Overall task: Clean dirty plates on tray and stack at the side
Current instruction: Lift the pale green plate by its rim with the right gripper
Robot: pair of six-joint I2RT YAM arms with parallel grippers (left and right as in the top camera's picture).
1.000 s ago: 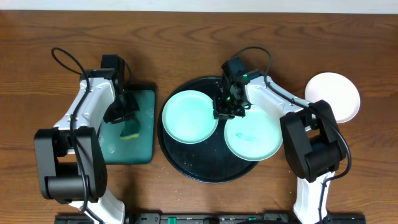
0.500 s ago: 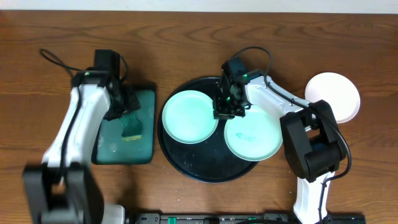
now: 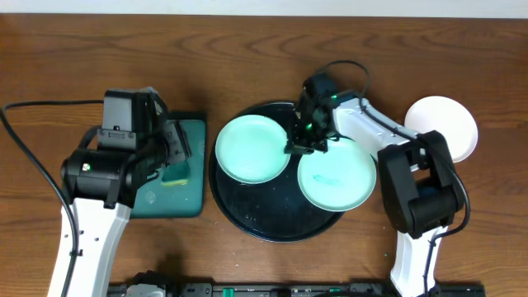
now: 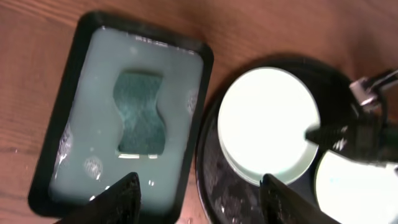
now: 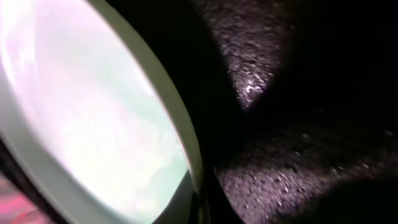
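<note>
The round black tray (image 3: 272,210) holds two mint-green plates. The left plate (image 3: 252,148) looks plain; the right plate (image 3: 334,177) carries a teal smear. A white plate (image 3: 445,128) sits on the table at the far right. My right gripper (image 3: 304,144) is shut on the left plate's right rim, which runs between its fingers (image 5: 214,202) over the wet tray (image 5: 298,93). My left gripper (image 4: 202,199) hangs open and holds nothing, high above the right side of the sponge tray, with the left plate (image 4: 267,124) off to its right.
A rectangular black tray (image 3: 194,202) of soapy water stands left of the round tray, with a green sponge (image 4: 140,112) lying loose in it. A cable trails from the left arm across the table's left side.
My left arm has lifted up and away from the sponge tray with its jaws opening wider, and the sponge stays in the water. The right gripper has kept its hold and barely moved.
</note>
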